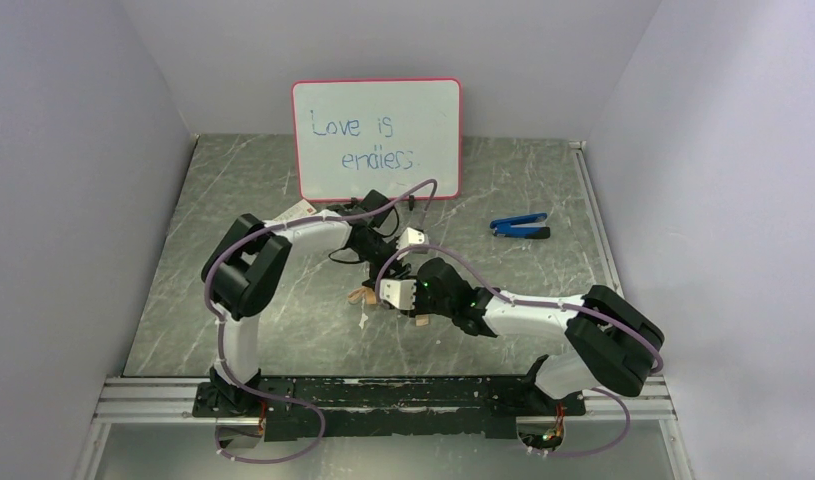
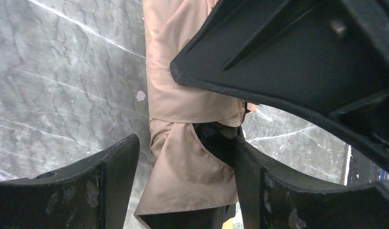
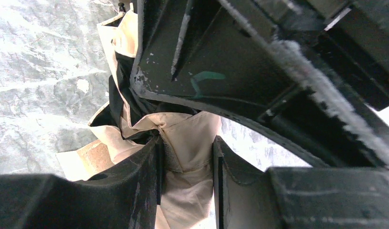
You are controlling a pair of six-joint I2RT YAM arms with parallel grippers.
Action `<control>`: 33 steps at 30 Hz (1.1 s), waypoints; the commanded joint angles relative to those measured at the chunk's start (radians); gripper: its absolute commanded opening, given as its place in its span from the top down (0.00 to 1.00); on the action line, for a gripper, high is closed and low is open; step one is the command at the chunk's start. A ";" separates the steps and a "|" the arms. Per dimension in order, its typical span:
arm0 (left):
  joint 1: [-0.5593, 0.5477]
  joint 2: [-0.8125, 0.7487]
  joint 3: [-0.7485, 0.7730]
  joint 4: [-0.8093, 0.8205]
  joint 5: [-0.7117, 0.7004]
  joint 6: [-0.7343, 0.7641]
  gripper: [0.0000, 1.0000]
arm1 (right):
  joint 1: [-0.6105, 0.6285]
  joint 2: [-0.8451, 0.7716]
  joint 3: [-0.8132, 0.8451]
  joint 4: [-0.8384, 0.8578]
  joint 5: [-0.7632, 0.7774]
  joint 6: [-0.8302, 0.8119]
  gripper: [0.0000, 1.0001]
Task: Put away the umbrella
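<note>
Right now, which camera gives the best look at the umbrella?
The left wrist view: the umbrella fills its middle as a folded tan bundle with black lining showing. The right wrist view shows only crumpled fabric pinched in the right gripper; the top view catches just small tan scraps, mostly hidden.

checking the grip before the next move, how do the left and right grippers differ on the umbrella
Opening: left gripper stands wide, right gripper narrow. Hold: left gripper leaves a gap beside the umbrella, right gripper pinches its tan fabric. Both straddle the umbrella.
</note>
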 commanded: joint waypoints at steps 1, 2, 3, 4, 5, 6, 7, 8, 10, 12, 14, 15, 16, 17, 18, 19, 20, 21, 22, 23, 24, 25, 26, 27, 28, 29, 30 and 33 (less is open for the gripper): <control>-0.036 0.046 0.028 -0.057 0.016 0.048 0.26 | -0.004 0.053 -0.051 -0.144 0.033 0.000 0.77; -0.039 0.057 0.033 -0.061 0.010 0.047 0.27 | -0.004 0.053 -0.051 -0.144 0.034 0.001 0.77; -0.042 0.065 0.038 -0.065 0.001 0.047 0.27 | -0.004 0.053 -0.053 -0.145 0.035 0.001 0.78; -0.044 0.073 0.042 -0.068 -0.009 0.047 0.28 | -0.002 0.051 -0.053 -0.145 0.037 0.003 0.77; -0.045 0.078 0.043 -0.066 -0.018 0.046 0.29 | -0.001 0.050 -0.053 -0.144 0.037 0.004 0.78; -0.048 0.082 0.043 -0.062 -0.030 0.042 0.30 | 0.000 0.050 -0.053 -0.145 0.038 0.005 0.78; -0.050 0.085 0.041 -0.058 -0.038 0.039 0.31 | 0.002 0.049 -0.053 -0.145 0.039 0.005 0.78; -0.052 0.088 0.040 -0.054 -0.043 0.036 0.32 | 0.002 0.049 -0.053 -0.145 0.040 0.005 0.78; -0.058 0.091 0.039 -0.050 -0.052 0.034 0.33 | 0.003 0.052 -0.053 -0.145 0.041 0.007 0.78; -0.064 0.095 0.037 -0.055 -0.061 0.040 0.36 | 0.005 0.054 -0.052 -0.145 0.041 0.010 0.78; -0.072 0.095 0.029 -0.051 -0.078 0.040 0.42 | 0.006 0.056 -0.050 -0.119 0.040 0.011 0.78; -0.075 0.093 0.024 -0.045 -0.090 0.039 0.46 | 0.007 0.056 -0.050 -0.117 0.041 0.012 0.78; -0.076 0.095 0.018 -0.035 -0.107 0.028 0.53 | 0.008 0.056 -0.049 -0.117 0.041 0.015 0.78; -0.077 0.097 0.013 -0.030 -0.120 0.017 0.60 | 0.007 0.056 -0.049 -0.117 0.041 0.018 0.78; -0.078 0.099 0.009 -0.033 -0.126 0.014 0.66 | 0.008 0.055 -0.048 -0.116 0.042 0.020 0.78; -0.081 0.102 0.006 -0.038 -0.130 0.017 0.73 | 0.009 0.052 -0.049 -0.115 0.042 0.022 0.78; -0.084 0.100 0.002 -0.037 -0.136 0.018 0.80 | 0.009 0.049 -0.049 -0.115 0.042 0.023 0.78; -0.088 0.096 -0.004 -0.030 -0.149 0.012 0.89 | 0.010 0.047 -0.050 -0.114 0.042 0.025 0.77; -0.091 0.092 -0.007 -0.027 -0.162 0.007 0.94 | 0.010 0.044 -0.049 -0.113 0.043 0.026 0.77; -0.093 0.090 -0.009 -0.030 -0.168 0.006 0.95 | 0.009 0.042 -0.049 -0.114 0.044 0.028 0.77; -0.095 0.087 -0.009 -0.033 -0.168 0.010 0.95 | 0.009 0.037 -0.050 -0.112 0.047 0.030 0.75; -0.095 0.083 -0.014 -0.032 -0.168 0.013 0.95 | 0.010 0.031 -0.047 -0.110 0.052 0.032 0.73; -0.097 0.081 -0.017 -0.031 -0.169 0.015 0.95 | 0.010 0.024 -0.047 -0.105 0.056 0.035 0.70; -0.097 0.080 -0.019 -0.031 -0.171 0.016 0.95 | 0.010 0.012 -0.047 -0.098 0.061 0.039 0.66; -0.097 0.080 -0.022 -0.033 -0.172 0.019 0.95 | 0.010 -0.001 -0.046 -0.090 0.065 0.043 0.62; -0.098 0.080 -0.021 -0.034 -0.173 0.020 0.95 | 0.009 -0.018 -0.045 -0.085 0.066 0.048 0.56; -0.099 0.081 -0.023 -0.035 -0.178 0.022 0.95 | 0.008 -0.036 -0.042 -0.081 0.067 0.054 0.49; -0.105 0.080 -0.032 -0.027 -0.201 0.022 0.93 | 0.009 -0.095 -0.033 -0.079 0.067 0.070 0.38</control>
